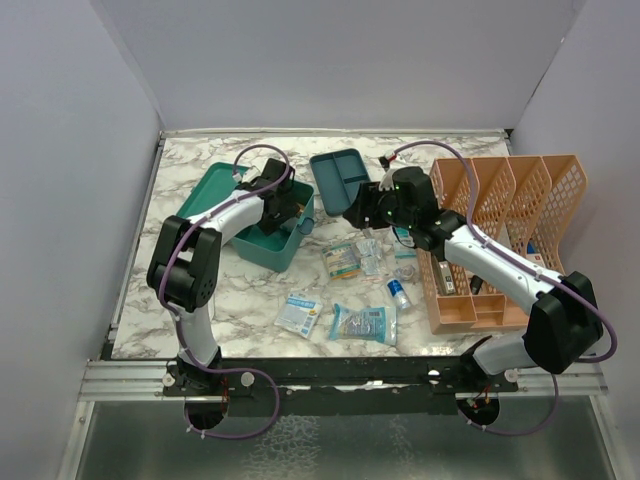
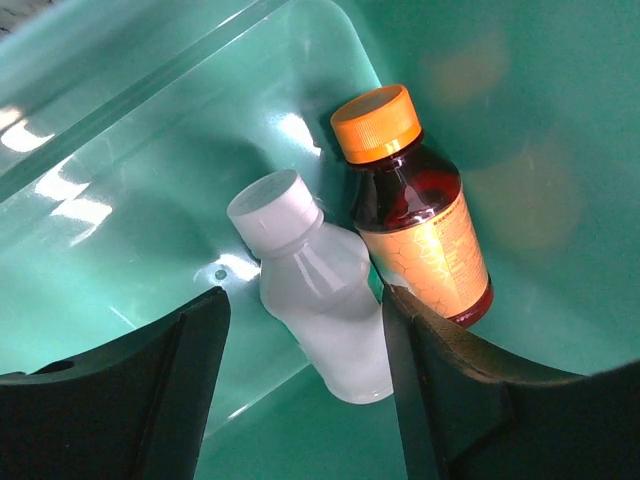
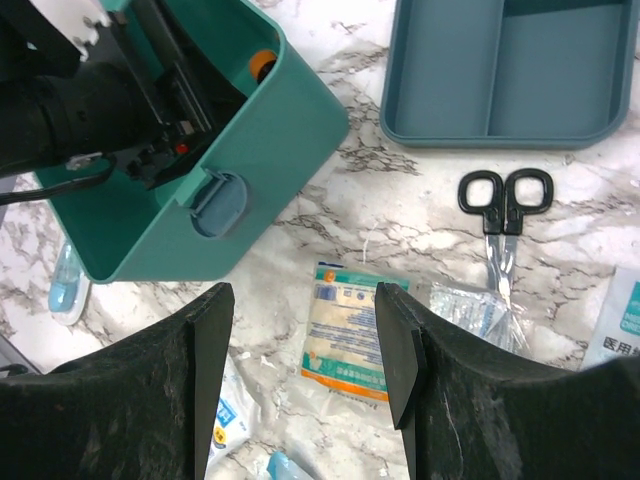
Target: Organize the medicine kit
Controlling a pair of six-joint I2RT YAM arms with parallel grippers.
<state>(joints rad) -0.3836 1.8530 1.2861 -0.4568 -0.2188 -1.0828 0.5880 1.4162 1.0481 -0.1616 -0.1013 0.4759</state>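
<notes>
Kit box point(image 1: 268, 250) stands on the left half of the desk point(image 1: 200, 320), nearer to the back edge, with its lid point(image 1: 208, 192) open toward the left edge. Its divided tray point(image 1: 338, 172) lies apart from the box, near the middle of the back edge.

Left gripper point(image 2: 305, 300) is lowered inside the box. Its fingers point(image 2: 160, 390) stand apart and grasp nothing. On the box floor below them lie two bottles side by side, touching: a white bottle point(image 2: 320, 300) with a white cap, and a brown bottle point(image 2: 420, 225) with an orange cap and orange label. The white bottle shows between the fingers, with a gap on its left side.

Right gripper point(image 3: 302, 292) hangs over the middle of the desk, just right of the box, released and empty. Under it lies a flat packet point(image 3: 345, 335). Black-handled scissors point(image 3: 505, 195) lie closed just in front of the tray, handles toward it, blades resting on a clear packet point(image 3: 470, 310). More packets lie toward the front edge. An orange rack point(image 1: 500, 230) stands along the right edge.
</notes>
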